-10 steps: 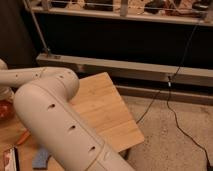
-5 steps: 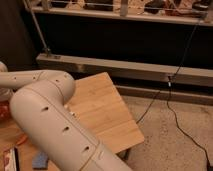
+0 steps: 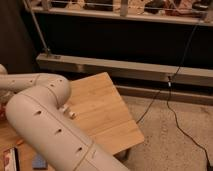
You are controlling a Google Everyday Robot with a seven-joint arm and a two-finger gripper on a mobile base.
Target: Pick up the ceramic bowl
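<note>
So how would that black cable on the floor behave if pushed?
The black cable curves loosely, so probably floppy and light. It hangs from above, so it likely drags back. The gripper is hidden beyond the arm.

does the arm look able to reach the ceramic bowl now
Probably, but unconfirmed: the arm bends left over the wooden table, claw mostly hidden behind the bend, and at the left edge a reddish sliver may be the bowl.
</note>
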